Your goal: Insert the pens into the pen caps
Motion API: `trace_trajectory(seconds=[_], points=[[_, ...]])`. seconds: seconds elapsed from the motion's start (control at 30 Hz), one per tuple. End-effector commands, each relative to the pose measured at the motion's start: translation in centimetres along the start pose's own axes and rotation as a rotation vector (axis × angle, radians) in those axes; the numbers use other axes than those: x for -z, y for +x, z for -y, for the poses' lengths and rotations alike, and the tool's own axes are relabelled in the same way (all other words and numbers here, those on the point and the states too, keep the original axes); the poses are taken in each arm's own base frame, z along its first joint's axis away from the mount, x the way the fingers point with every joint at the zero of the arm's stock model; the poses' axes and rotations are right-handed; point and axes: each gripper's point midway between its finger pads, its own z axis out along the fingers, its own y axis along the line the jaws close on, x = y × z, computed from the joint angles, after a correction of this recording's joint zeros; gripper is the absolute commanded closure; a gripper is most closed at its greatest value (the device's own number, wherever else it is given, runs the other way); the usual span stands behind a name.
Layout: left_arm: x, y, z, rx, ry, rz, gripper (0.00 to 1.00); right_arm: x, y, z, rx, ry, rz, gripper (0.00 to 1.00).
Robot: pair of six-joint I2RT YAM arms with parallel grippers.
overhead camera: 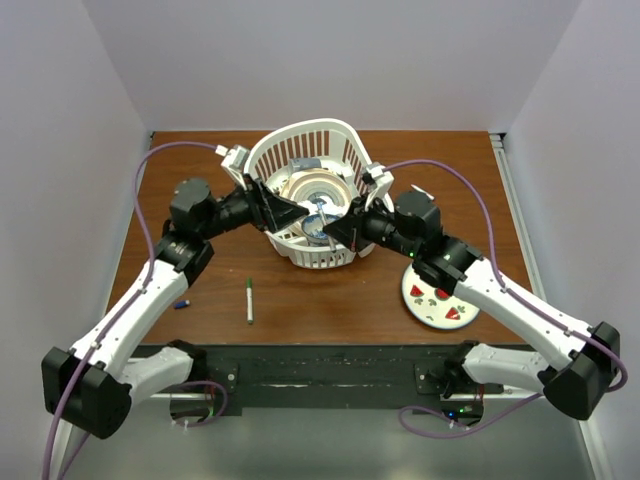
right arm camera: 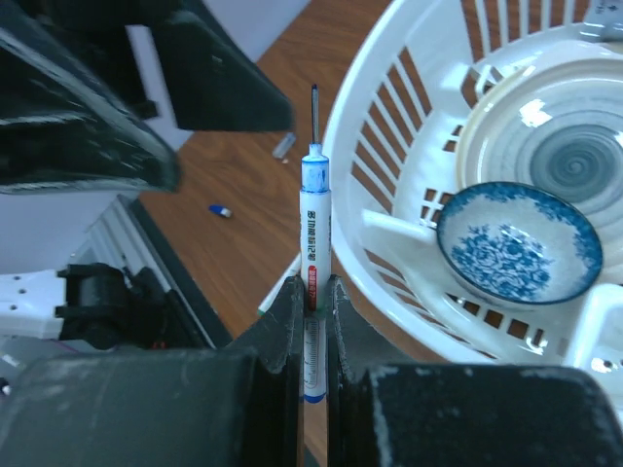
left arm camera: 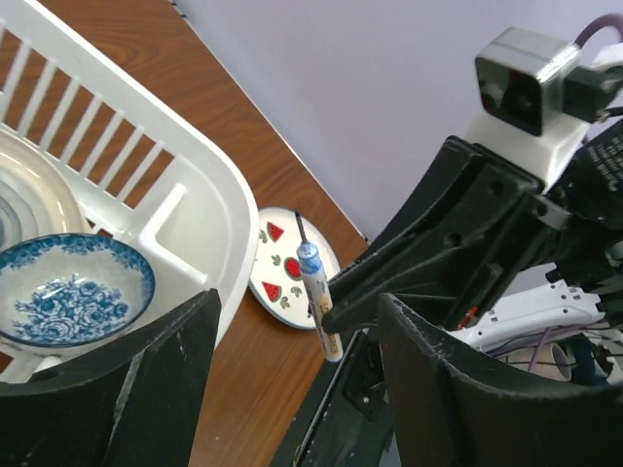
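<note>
Brown wood tabletop (overhead camera: 330,300), pale walls on three sides. Items, near to far:

1. Pen, green end (overhead camera: 249,300): lies flat on tabletop, front centre-left, apart from all else.
2. Blue pen cap (overhead camera: 182,303): loose on tabletop, left of item 1, beside L arm.
3. Watermelon-print plate (overhead camera: 438,297): round, on tabletop at front right, partly under R arm.
4. R claw (right arm camera: 311,292): clenched on item 5, fingers pinching lower barrel.
5. Pen, white barrel w/ blue collar (right arm camera: 313,233): uncapped, dark tip bare, pointing away from R claw. Held off the tabletop at basket's near rim, between the two claws.
6. L claw (overhead camera: 292,211): released, fingers wide apart, nothing gripped. Faces R claw across item 5, no contact w/ it.
7. White slatted basket (overhead camera: 300,135): centre-rear of tabletop, both claws at its near side.
8. Blue-and-white floral bowl (right arm camera: 516,243): inside basket, near side.
9. Pale plate w/ grey swirl centre (right arm camera: 560,161): inside basket, behind bowl.
</note>
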Motion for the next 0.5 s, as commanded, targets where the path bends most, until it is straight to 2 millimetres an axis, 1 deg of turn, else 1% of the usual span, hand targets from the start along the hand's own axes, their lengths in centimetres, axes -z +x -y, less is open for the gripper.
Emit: trace_trajectory(seconds=[0.0, 0.03, 0.07, 0.13, 0.17, 0.3, 0.37, 0.43, 0.47], points=[[-1.9, -0.8, 4.1, -0.034, 0.121, 0.012, 0.3, 0.7, -1.9, -2.5, -0.017, -0.088, 0.078, 1.0], [-2.6, -0.4, 3.5, -0.024, 0.089, 0.003, 0.3, 0.8, -1.9, -2.8, -0.017, -0.094, 0.078, 1.0], [-3.1, -0.1, 4.2, -0.035, 0.1, -0.007, 0.3, 0.8, -1.7, -2.7, -0.021, -0.095, 0.075, 1.0], [-3.8, 0.5, 3.8, -0.017, 0.089, -0.025, 0.32, 0.9, -1.3, -3.2, -0.024, -0.113, 0.062, 1.0], [-3.9, 0.4, 3.8, -0.004, 0.09, -0.025, 0.34, 1.0, -1.9, -3.5, -0.022, -0.126, 0.083, 1.0], [-4.2, 0.2, 3.5, 0.005, 0.075, -0.009, 0.39, 1.2, -1.4, -3.8, -0.02, -0.139, 0.078, 1.0], [-4.2, -0.1, 3.5, 0.004, 0.072, 0.001, 0.45, 1.3, -1.3, -3.9, -0.018, -0.145, 0.076, 1.0], [-4.3, -0.2, 3.5, 0.004, 0.073, 0.007, 0.46, 1.3, -1.0, -4.0, -0.019, -0.149, 0.071, 1.0], [-4.4, -0.2, 3.5, 0.01, 0.074, 0.006, 0.5, 1.3, -1.0, -4.1, -0.021, -0.152, 0.069, 1.0]])
